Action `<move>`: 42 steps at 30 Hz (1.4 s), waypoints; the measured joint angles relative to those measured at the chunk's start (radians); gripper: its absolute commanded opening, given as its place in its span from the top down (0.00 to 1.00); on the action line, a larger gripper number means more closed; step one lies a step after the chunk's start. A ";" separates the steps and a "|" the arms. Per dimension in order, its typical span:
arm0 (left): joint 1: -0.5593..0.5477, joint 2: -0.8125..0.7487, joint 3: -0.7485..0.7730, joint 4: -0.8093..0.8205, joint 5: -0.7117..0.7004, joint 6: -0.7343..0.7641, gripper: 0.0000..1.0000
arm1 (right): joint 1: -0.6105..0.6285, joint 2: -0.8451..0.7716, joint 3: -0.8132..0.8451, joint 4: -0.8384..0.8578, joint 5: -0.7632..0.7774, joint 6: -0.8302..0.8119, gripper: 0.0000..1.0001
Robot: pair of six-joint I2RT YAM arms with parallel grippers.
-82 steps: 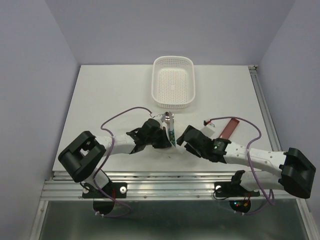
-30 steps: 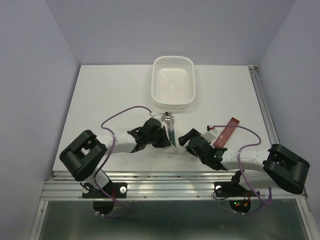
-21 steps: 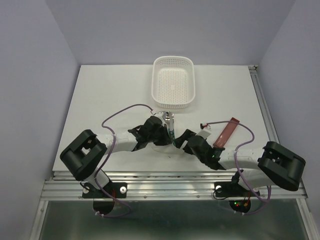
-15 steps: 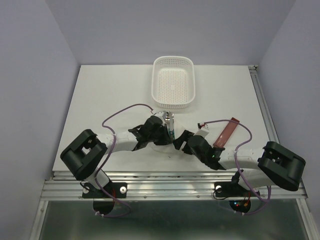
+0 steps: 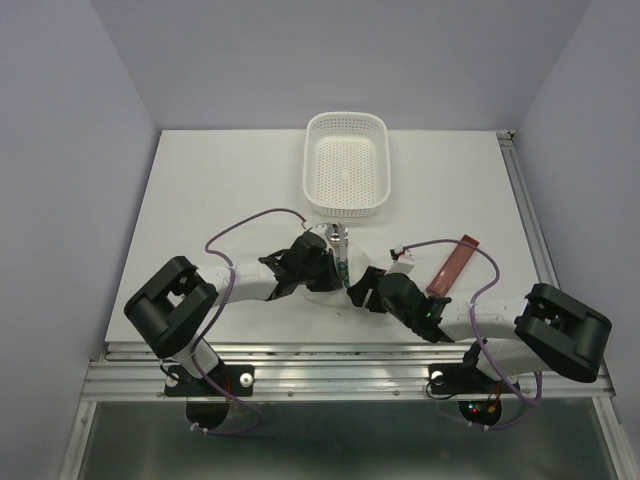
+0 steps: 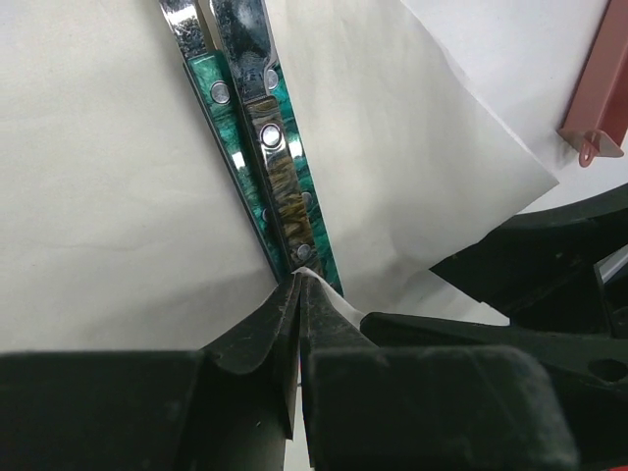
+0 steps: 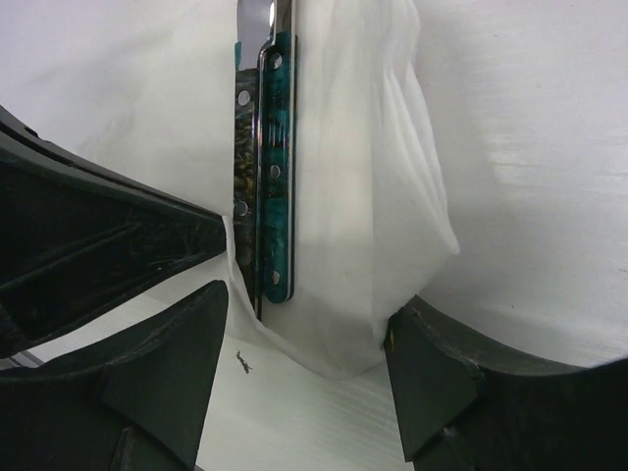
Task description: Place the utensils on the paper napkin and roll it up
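While the left gripper [image 6: 297, 287] has its jaws pressed together on the near napkin [image 6: 412, 167] edge, the right gripper [image 7: 309, 312] is spread wide, holding nothing. Utensils [image 6: 267, 137] lie on the napkin, long axis pointing away from both grippers, handle ends just ahead of the jaws. Left already touches paper; right straddles the bunched fold.

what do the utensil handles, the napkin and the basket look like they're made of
Utensils: polished metal, with glossy marbled green and brown handle scales, likely plastic or resin, fixed by shiny rivets.
Napkin: thin matte white paper, softly creased.
Basket: white, probably plastic; its walls and floor are a grid of small holes.
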 measured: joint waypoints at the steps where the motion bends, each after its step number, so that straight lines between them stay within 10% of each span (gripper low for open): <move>1: -0.001 0.000 0.001 -0.003 -0.002 0.000 0.87 | 0.000 0.001 0.000 -0.002 -0.002 -0.006 0.35; 42: -0.018 -0.049 0.021 -0.043 -0.010 -0.008 0.86 | 0.000 0.048 0.066 -0.070 -0.027 -0.087 0.43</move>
